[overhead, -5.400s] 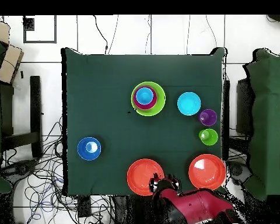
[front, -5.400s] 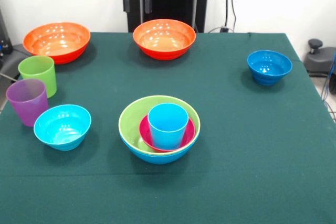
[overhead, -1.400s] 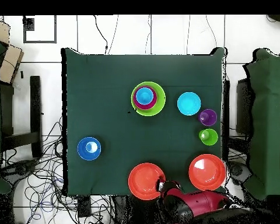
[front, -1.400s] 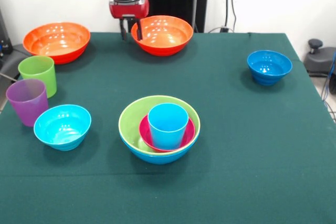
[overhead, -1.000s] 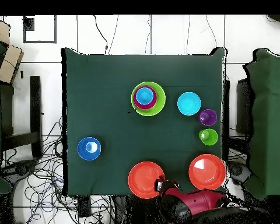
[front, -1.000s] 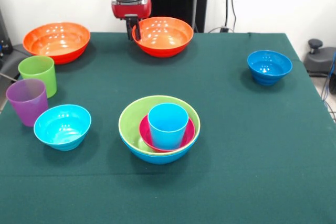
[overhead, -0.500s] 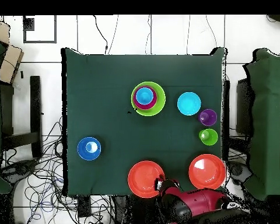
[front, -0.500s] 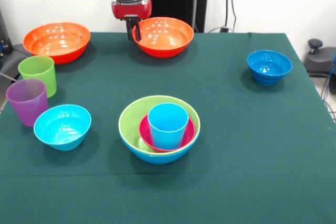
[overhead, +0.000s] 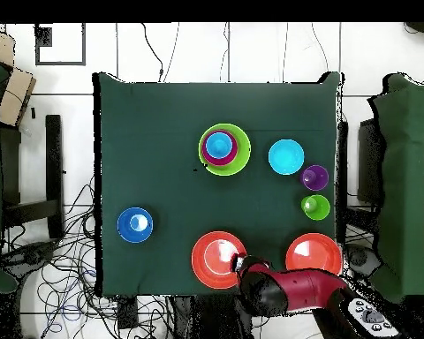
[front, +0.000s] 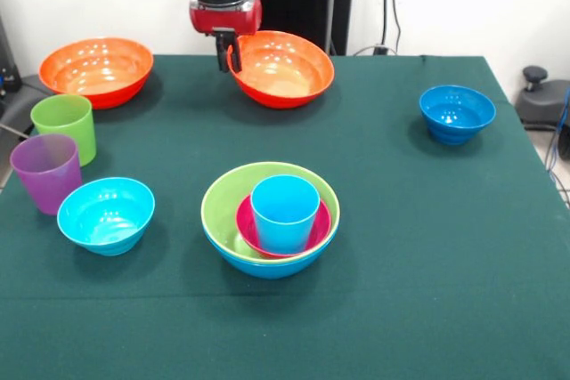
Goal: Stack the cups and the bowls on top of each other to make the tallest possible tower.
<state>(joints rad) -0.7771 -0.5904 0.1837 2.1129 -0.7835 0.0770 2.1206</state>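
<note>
My gripper [front: 229, 57] is shut on the left rim of an orange bowl [front: 283, 70], which hangs tilted just above the cloth at the table's back; from above, the gripper [overhead: 239, 265] sits at that bowl's [overhead: 216, 259] right edge. The tower [front: 271, 218] stands mid-table: a large blue bowl, a lime green bowl, a magenta small bowl and a light blue cup [front: 285, 211], nested; it shows from above too [overhead: 223, 148]. A second orange bowl [front: 96, 68], a green cup [front: 64, 126], a purple cup [front: 44, 172], a cyan bowl [front: 107, 214] and a dark blue bowl [front: 457, 113] stand apart.
The green tablecloth [front: 401, 246] covers the whole table. Seen from above, the loose cups and the cyan bowl [overhead: 286, 157] cluster on the right side, and the dark blue bowl [overhead: 135, 224] stands alone on the left. Cables lie on the floor [overhead: 65, 291] beside the table.
The gripper came down to the orange bowl's rim and closed on it. In the last half second the bowl has tipped up and shifted slightly toward the table's middle.
</note>
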